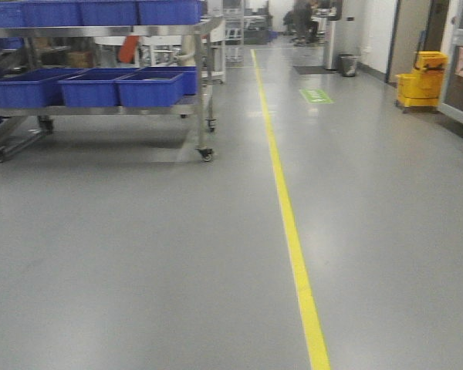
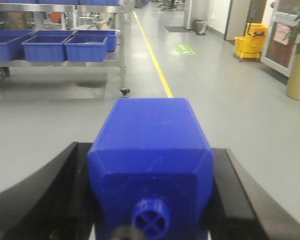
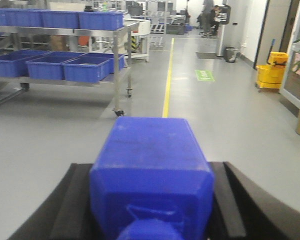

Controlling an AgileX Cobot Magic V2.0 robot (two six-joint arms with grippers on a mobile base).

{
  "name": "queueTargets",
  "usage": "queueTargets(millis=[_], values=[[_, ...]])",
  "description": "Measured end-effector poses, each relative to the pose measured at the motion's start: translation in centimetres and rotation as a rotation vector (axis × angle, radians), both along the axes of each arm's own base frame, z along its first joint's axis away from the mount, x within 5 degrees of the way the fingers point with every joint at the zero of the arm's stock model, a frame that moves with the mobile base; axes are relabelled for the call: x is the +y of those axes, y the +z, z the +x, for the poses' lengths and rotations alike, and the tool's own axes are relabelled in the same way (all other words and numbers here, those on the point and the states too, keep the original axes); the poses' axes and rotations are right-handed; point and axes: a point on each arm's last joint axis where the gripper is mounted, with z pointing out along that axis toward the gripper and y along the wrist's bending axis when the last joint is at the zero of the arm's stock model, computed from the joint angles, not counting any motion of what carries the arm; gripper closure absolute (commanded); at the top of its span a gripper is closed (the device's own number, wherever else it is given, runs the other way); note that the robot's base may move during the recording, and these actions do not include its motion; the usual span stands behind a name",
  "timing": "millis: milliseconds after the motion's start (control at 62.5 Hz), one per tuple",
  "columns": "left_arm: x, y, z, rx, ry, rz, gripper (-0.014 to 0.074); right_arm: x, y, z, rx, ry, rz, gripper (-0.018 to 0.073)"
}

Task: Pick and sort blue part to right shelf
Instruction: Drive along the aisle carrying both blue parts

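In the right wrist view, my right gripper [image 3: 151, 167] is shut on the blue part [image 3: 152, 155], a deep-blue bottle-shaped block whose wide cap points back at the camera. Black fingers [image 3: 80, 195] press on both its sides. In the left wrist view, my left gripper [image 2: 150, 150] is shut on a squatter blue block [image 2: 150, 145] with a tiny round knob [image 2: 150, 219] facing the camera. Both blocks are held above the grey floor. Neither gripper shows in the front view.
A wheeled steel shelf rack [image 1: 202, 85] with several blue bins [image 1: 150, 89] stands ahead on the left; it also shows in the right wrist view [image 3: 117, 60]. A yellow floor line [image 1: 293, 231] runs forward. A yellow mop bucket [image 1: 419, 79] stands at the right wall. A planter [image 2: 299, 75] is on the right.
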Motion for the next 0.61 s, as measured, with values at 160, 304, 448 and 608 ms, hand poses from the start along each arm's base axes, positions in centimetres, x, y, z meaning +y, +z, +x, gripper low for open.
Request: queueTargets(millis=[160,304,448,608], values=[[0.00,0.00,0.00,0.000,0.000,0.000,0.0265,0.00,0.00,0.00,0.000,0.000,0.000,0.0131],[0.00,0.00,0.00,0.000,0.000,0.000,0.0265,0.00,0.00,0.00,0.000,0.000,0.000,0.0131],[0.00,0.00,0.00,0.000,0.000,0.000,0.0265,0.00,0.00,0.00,0.000,0.000,0.000,0.0131],[0.00,0.00,0.00,0.000,0.000,0.000,0.0265,0.00,0.00,0.00,0.000,0.000,0.000,0.0131]])
